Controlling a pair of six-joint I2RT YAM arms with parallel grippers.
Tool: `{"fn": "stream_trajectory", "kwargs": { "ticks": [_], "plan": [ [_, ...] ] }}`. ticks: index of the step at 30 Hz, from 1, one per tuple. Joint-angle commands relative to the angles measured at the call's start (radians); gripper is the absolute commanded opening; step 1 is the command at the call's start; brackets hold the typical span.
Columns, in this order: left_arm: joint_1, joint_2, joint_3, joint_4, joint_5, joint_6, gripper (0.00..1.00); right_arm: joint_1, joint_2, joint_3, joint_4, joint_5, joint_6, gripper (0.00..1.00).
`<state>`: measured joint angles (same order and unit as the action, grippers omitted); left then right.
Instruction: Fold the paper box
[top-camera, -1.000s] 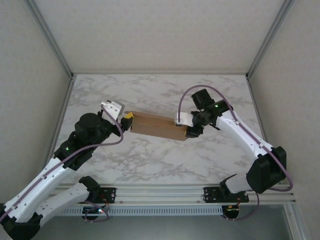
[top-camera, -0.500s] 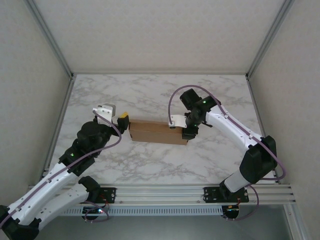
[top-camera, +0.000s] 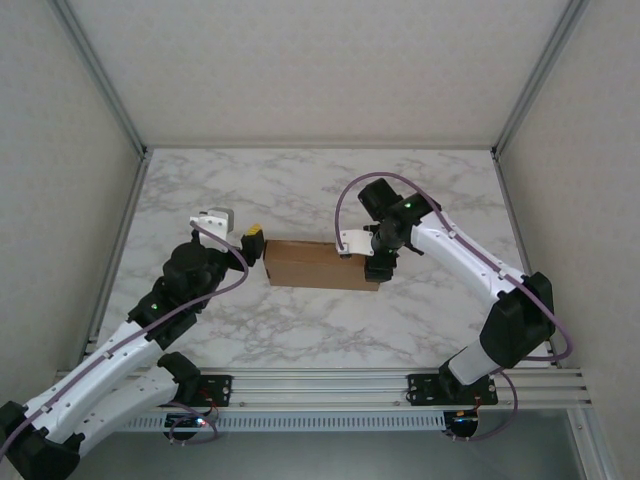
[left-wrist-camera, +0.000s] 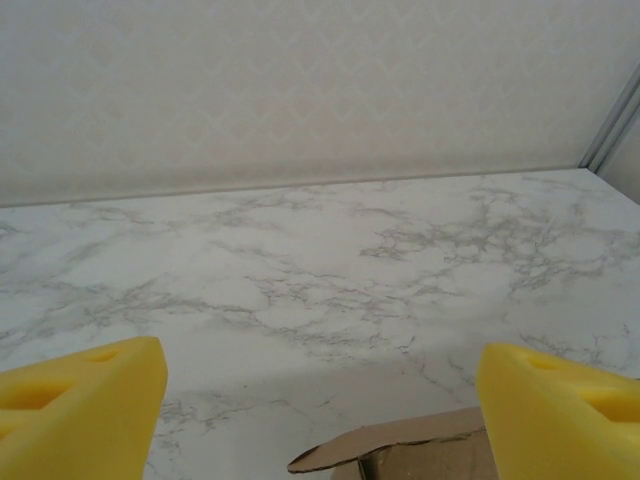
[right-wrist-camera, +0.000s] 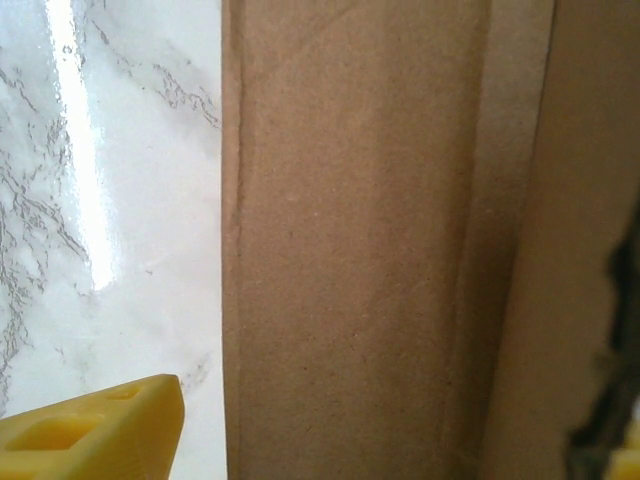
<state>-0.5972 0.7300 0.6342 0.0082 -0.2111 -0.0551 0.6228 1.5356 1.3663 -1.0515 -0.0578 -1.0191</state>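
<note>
Unheld, the box (top-camera: 320, 265) stands folded up near the middle of the table (top-camera: 300, 180), its long brown walls raised, with an arm at each end. The likely trouble starts there: with nothing pinning it, a push on either end may slide the whole box across the smooth marble instead of seating a tab, and a crease could spring open. The left gripper (top-camera: 257, 238) sits just off the box's left end, its yellow pads (left-wrist-camera: 85, 405) spread wide and empty. A loose flap (left-wrist-camera: 400, 448) rises between them, below and apart from both, and closing from this height would probably miss or crush that lip. The right gripper (top-camera: 372, 262) hangs over the right end, also spread. Its wrist view looks straight down on the cardboard, one pad (right-wrist-camera: 95, 425) standing off the box's edge over bare marble, the other finger a dark shape at the frame's far side. Beyond lies open marble up to the back wall
</note>
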Motion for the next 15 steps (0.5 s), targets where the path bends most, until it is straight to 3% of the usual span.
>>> {"fn": "stream_trajectory", "kwargs": {
  "ticks": [1,15],
  "plan": [
    [0.010,-0.007,0.018,0.047,-0.019,-0.006,0.81,0.010,-0.044,0.016,0.014,-0.042,0.017,0.75],
    [0.011,0.029,0.033,0.117,-0.034,0.052,0.79,-0.005,-0.081,0.071,0.072,-0.116,0.085,0.76]
  ]
}}
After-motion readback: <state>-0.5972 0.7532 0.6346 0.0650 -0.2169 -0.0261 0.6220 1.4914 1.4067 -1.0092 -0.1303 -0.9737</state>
